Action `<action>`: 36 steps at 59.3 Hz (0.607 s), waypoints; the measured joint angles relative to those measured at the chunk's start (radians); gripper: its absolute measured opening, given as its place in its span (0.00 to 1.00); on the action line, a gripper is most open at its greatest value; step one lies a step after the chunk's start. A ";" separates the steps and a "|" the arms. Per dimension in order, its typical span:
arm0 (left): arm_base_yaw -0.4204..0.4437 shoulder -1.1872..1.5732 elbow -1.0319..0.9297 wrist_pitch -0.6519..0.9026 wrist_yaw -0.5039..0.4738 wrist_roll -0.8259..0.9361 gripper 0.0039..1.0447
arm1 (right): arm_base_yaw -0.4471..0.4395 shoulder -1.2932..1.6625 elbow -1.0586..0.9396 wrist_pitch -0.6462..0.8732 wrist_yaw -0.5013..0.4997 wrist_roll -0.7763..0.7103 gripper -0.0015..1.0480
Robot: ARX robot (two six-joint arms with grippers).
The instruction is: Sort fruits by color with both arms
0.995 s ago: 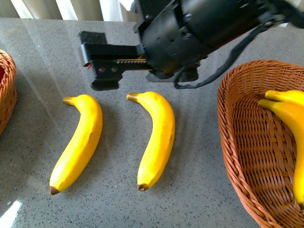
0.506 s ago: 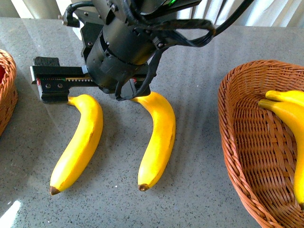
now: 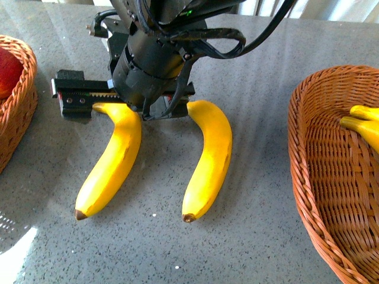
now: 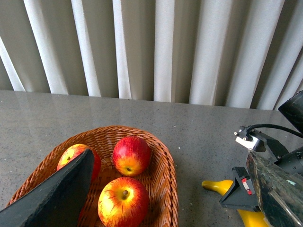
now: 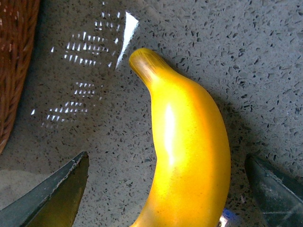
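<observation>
Our right gripper [image 5: 165,163] hangs with jaws apart astride the stem end of the left banana [image 3: 112,160], which lies flat on the table [image 3: 260,236], so we sink lower, stay centred and close gently lest the glossy curve slip.

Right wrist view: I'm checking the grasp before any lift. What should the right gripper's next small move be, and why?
Probably lower slightly and close on the banana. The right gripper is open, its jaws standing on either side of the banana without touching it, and the banana lies on the table, so it looks lined up for a grasp.
</observation>
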 joint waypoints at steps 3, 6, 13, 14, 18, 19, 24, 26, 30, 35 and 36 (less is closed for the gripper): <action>0.000 0.000 0.000 0.000 0.000 0.000 0.91 | 0.001 0.003 0.005 -0.008 0.005 -0.004 0.91; 0.000 0.000 0.000 0.000 0.000 0.000 0.91 | 0.001 0.005 0.008 -0.013 0.010 -0.013 0.91; 0.000 0.000 0.000 0.000 0.000 0.000 0.91 | 0.003 0.010 0.014 -0.023 0.020 -0.026 0.91; 0.000 0.000 0.000 0.000 0.000 0.000 0.91 | 0.003 0.010 0.015 -0.024 0.021 -0.028 0.90; 0.000 0.000 0.000 0.000 0.000 0.000 0.91 | 0.003 0.014 0.017 -0.027 0.029 -0.039 0.81; 0.000 0.000 0.000 0.000 0.000 0.000 0.91 | 0.003 0.014 0.017 -0.027 0.030 -0.039 0.79; 0.000 0.000 0.000 0.000 0.000 0.000 0.91 | 0.003 0.016 0.017 -0.027 0.035 -0.043 0.68; 0.000 0.000 0.000 0.000 0.000 0.000 0.91 | 0.003 0.016 0.017 -0.027 0.035 -0.043 0.62; 0.000 0.000 0.000 0.000 0.000 0.000 0.91 | 0.003 0.018 0.017 -0.027 0.035 -0.044 0.54; 0.000 0.000 0.000 0.000 0.000 0.000 0.91 | 0.003 0.020 0.016 -0.027 0.034 -0.043 0.41; 0.000 0.000 0.000 0.000 0.000 0.000 0.91 | 0.003 0.020 0.016 -0.027 0.034 -0.045 0.38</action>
